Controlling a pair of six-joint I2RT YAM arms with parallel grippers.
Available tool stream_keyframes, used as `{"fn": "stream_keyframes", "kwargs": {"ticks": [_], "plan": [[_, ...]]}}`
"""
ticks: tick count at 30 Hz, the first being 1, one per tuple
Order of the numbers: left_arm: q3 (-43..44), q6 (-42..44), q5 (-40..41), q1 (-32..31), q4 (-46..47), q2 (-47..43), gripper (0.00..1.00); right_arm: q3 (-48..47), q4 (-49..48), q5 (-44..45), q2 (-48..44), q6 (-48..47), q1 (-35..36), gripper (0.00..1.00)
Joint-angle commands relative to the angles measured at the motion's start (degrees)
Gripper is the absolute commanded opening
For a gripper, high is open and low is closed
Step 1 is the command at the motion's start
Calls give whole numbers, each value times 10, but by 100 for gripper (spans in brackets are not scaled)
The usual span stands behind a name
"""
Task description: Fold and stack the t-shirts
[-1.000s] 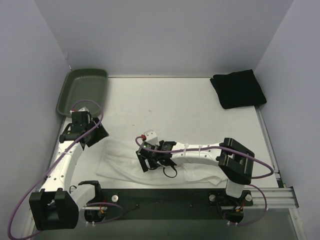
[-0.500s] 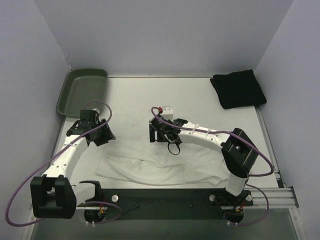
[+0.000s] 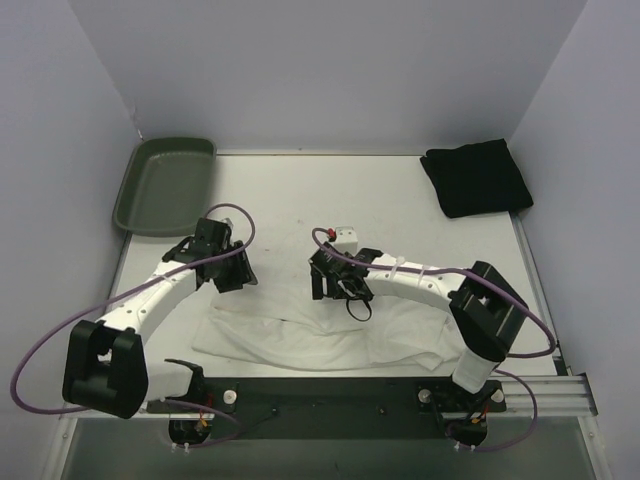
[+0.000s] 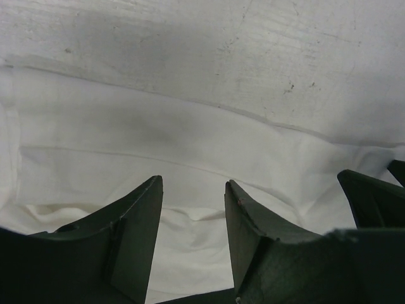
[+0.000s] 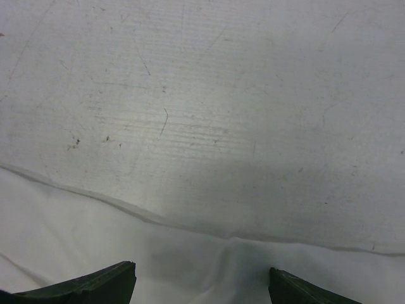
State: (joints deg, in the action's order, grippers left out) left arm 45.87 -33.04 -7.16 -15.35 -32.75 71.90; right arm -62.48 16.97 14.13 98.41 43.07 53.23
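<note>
**Top view.** White t-shirt (image 3: pixel 300 335) lies spread and rumpled along the near edge of the bench (image 3: pixel 330 200), in front of both arm bases. Black t-shirt (image 3: pixel 475 180) sits folded at the far right corner, well apart from both hands. Dark green tray (image 3: pixel 160 190) is at the far left corner.

**Left hand** (image 3: pixel 238 272). It hangs over the far left part of the white shirt. In the left wrist view the hand (image 4: pixel 193 183) is open: its two fingers (image 4: pixel 136 221) stand apart with nothing pinched between them. The white cloth (image 4: pixel 190 139) shows through the gap and fills most of that view, with its far edge and bare bench beyond. I cannot tell whether the tips touch the cloth.

**Right hand** (image 3: pixel 332 290). It is over the far edge of the white shirt, near its middle. In the right wrist view the hand (image 5: pixel 202 278) is spread wide and holds nothing. The shirt's edge (image 5: pixel 126 253) runs just beyond the fingertips (image 5: pixel 95 285), then scuffed bench.
</note>
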Motion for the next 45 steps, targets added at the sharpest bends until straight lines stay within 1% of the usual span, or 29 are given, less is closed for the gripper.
{"fn": "stream_keyframes", "kwargs": {"ticks": [1, 7, 11, 13, 17, 25, 28, 33, 37, 42, 45], "plan": [[-11, -27, 4, -5, 45, 36, 53, 19, 25, 10, -42, 19, -1, 86], [-2, -43, 57, -10, 36, 68, 53, 21, 30, 10, -36, 25, -1, 85], [-4, -57, 67, -14, 40, 98, 53, 20, 31, 8, -17, 29, -3, 85], [-5, -67, 85, -20, 44, 109, 53, 20, 32, 8, -9, 33, -6, 85], [-5, -77, 100, -22, 49, 140, 53, 23, 18, -9, 21, 36, -17, 85], [-3, -97, 128, -20, 58, 165, 53, 21, -3, -24, 70, 29, -38, 86], [12, -100, 130, -16, 59, 186, 53, 11, -7, -27, 85, 17, -53, 86], [65, -105, 140, -9, 57, 231, 53, -27, -16, -38, 120, -9, -74, 86], [100, -106, 133, 15, 52, 270, 53, -67, -14, -62, 154, -39, -97, 86], [121, -101, 120, 51, 46, 272, 53, -99, -9, -75, 166, -54, -108, 86], [138, -92, 116, 52, 29, 245, 53, -97, -7, -76, 155, -62, -106, 86]]}}
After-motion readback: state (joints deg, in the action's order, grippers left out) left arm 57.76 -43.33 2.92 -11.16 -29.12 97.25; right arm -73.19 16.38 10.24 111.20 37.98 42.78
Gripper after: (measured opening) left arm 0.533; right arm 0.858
